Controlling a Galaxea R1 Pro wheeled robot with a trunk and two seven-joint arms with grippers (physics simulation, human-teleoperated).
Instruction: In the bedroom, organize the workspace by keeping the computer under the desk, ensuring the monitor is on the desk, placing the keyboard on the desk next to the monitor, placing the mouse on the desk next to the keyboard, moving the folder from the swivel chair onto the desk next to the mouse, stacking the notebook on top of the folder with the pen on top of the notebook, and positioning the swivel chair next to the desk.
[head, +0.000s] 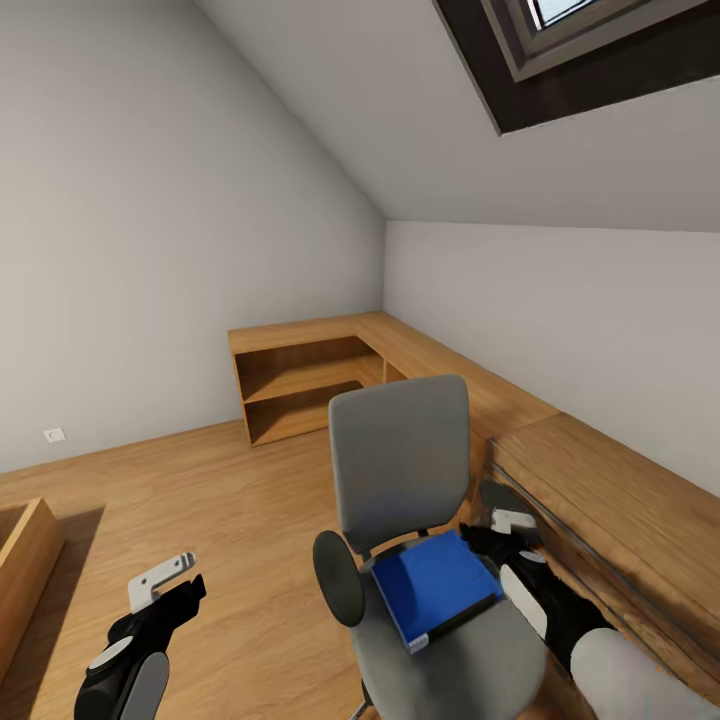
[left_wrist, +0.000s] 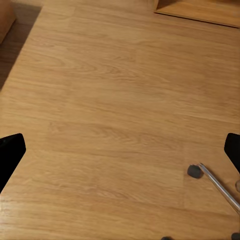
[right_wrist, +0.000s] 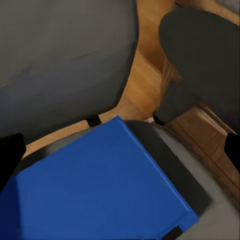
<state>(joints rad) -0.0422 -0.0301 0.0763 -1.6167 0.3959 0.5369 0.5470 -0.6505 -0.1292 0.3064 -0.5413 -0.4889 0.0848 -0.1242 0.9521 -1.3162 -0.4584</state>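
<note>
From the head view we see the swivel chair (head: 410, 520) standing on the wooden floor (head: 200, 520) of the bedroom, just beside the low wooden cabinets (head: 420, 370) that run along the grey walls. The folder (head: 435, 585), bright blue, lies flat on the chair seat, toward the back edge of the seat and close to the backrest, with its white-and-black spine edge facing the front of the seat. The right gripper (head: 497, 532) is just beside the right back corner of the folder; in this view we cannot tell if it touches the folder.

The right wrist view gives what the head view does not: the blue cover of the folder (right_wrist: 100, 185) from very near, the grey backrest (right_wrist: 60, 55) above it, and a black armrest (right_wrist: 205, 55). Only the dark tips of the fingers (right_wrist: 10, 155) show at the two sides of this picture, wide apart, so the right gripper is open with the folder lying between and beyond them.

The left gripper (head: 165, 588) hangs over bare floor, well apart from the chair. In the left wrist view its fingertips (left_wrist: 11, 152) are also spread open, and we see one castor (left_wrist: 194, 171) and a metal leg of the chair base, cut off by the edge.
</note>
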